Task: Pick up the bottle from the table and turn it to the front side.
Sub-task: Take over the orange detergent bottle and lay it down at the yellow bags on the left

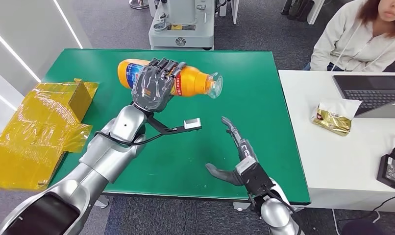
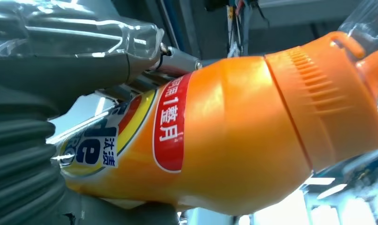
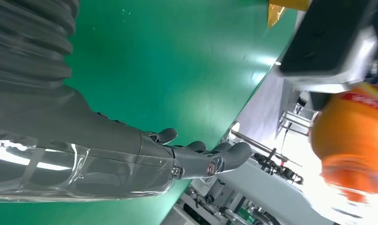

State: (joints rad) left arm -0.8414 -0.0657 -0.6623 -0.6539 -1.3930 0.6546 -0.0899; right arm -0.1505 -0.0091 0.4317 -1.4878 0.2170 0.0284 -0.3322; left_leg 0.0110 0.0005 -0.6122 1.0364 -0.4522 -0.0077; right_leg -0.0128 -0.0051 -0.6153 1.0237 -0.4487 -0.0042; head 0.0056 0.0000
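The left hand (image 1: 154, 88) grips an orange bottle (image 1: 193, 82), fingers wrapped over the top of its middle and thumb underneath. The bottle lies on its side in that hand, above the far part of the green table (image 1: 254, 83). Its clear cap (image 1: 215, 85) points toward the right hand's side, and its base sticks out past the hand on the other side. In the left wrist view, the bottle (image 2: 224, 140) fills the space just beyond the thumb, and a label (image 2: 170, 124) with a red band of white characters faces the camera.

The right hand (image 1: 237, 156) holds nothing. Its fingers (image 1: 232, 128) are stretched out straight and apart, pointing away from the robot, with the thumb spread to the side. It hovers nearer the robot than the bottle, well apart from it. In the right wrist view, the fingers (image 3: 201, 159) reach out over the green surface, and the bottle (image 3: 353, 145) appears blurred beyond them.
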